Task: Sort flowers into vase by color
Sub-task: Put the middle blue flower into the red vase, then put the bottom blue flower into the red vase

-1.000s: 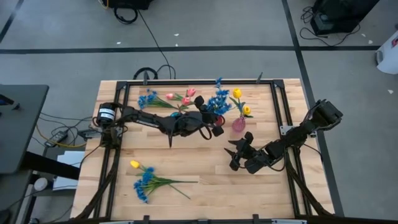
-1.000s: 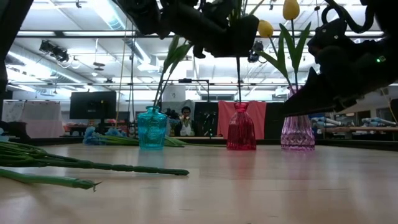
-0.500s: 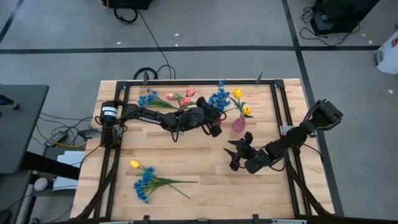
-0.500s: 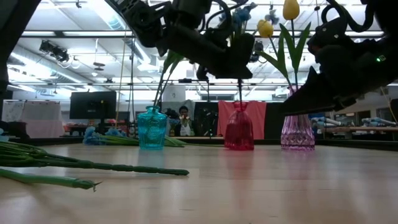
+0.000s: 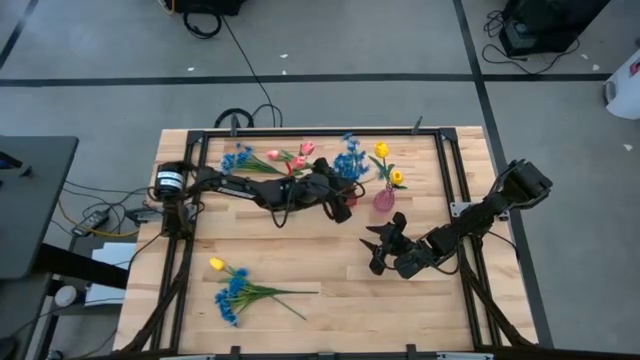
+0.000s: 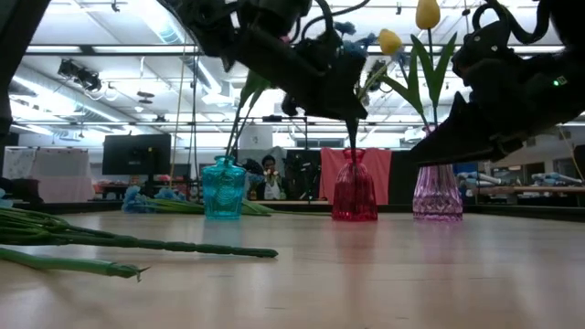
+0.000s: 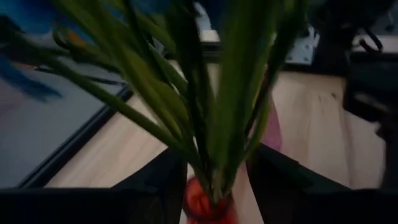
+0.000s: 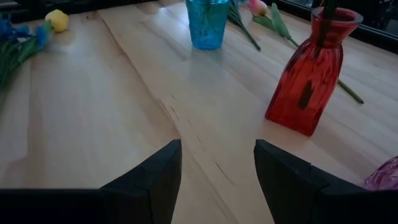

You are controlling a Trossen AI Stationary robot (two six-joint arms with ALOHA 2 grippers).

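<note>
No legible text anywhere.

Left gripper (image 5: 343,207) reaches mid-table (fingers parted); right gripper (image 5: 376,249) waits, open.

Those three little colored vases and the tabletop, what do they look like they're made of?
The teal vase, red vase and pink vase look like tinted glass or clear plastic: translucent, glossy, ribbed. The table looks like pale, smooth-finished wood, with visible grain and plank seams.
</note>
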